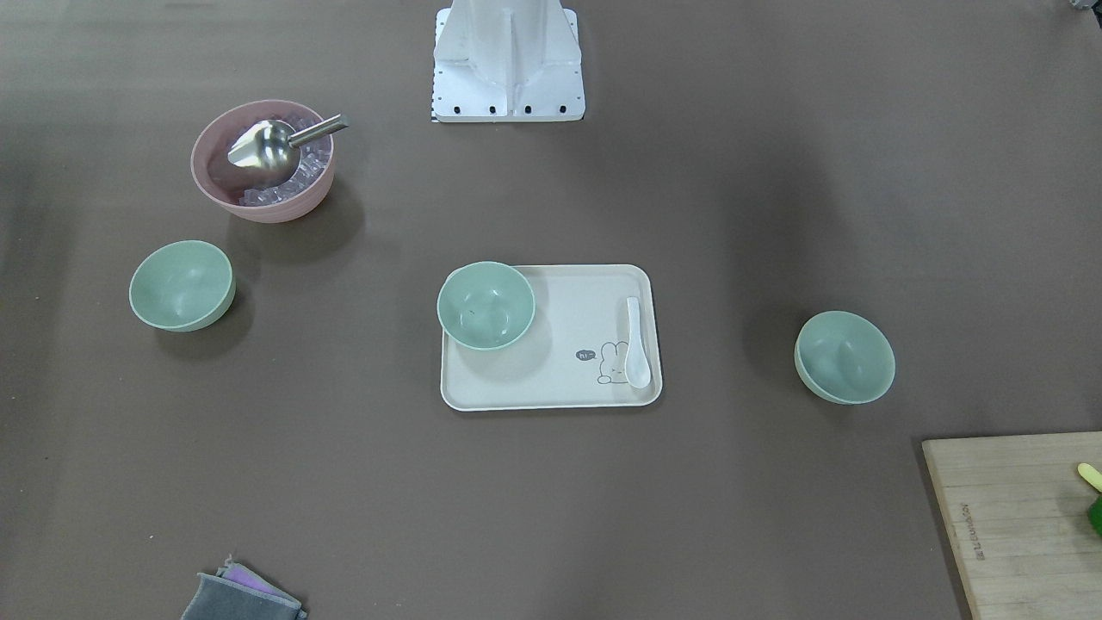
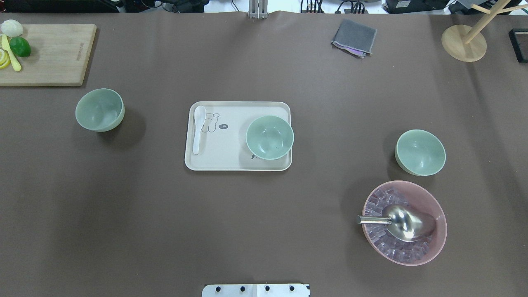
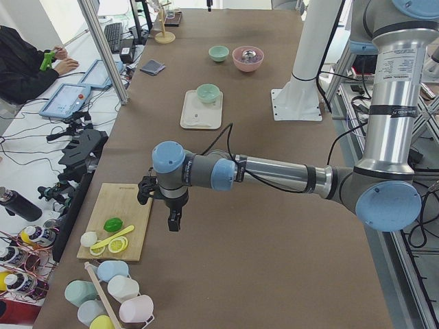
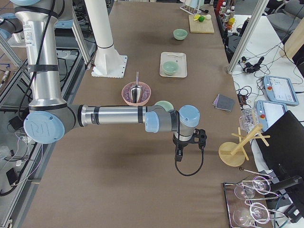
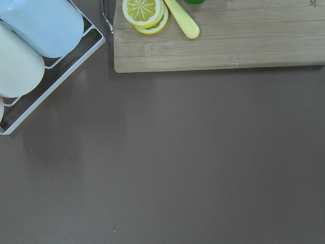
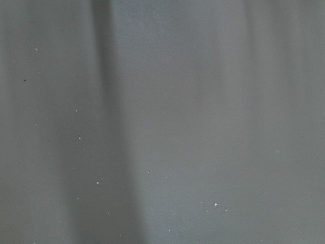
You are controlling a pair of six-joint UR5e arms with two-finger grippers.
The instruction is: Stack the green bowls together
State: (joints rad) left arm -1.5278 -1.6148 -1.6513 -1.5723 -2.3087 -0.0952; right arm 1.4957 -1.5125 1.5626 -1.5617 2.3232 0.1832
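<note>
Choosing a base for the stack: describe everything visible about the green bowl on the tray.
The green bowl is small, round, pale mint, smooth and matte, plastic-looking. It stands upright, open side up, empty apart from a few tiny dark specks inside. It sits at the end of the cream tray on the robot's right, its rim reaching past the tray's edge as seen from above. Only the tray touches it; the white spoon lies apart at the other end.

We see the green bowls (image 2: pixel 269 137) in plain pale mint on a dull brown tabletop (image 2: pixel 264 231). The tray (image 2: pixel 231 159) is cream with a grey line-drawn rabbit (image 2: pixel 210 122), its spoon (image 2: pixel 198 128) white. The pink bowl (image 2: pixel 440 235) holds a silver scoop (image 2: pixel 408 225).
</note>
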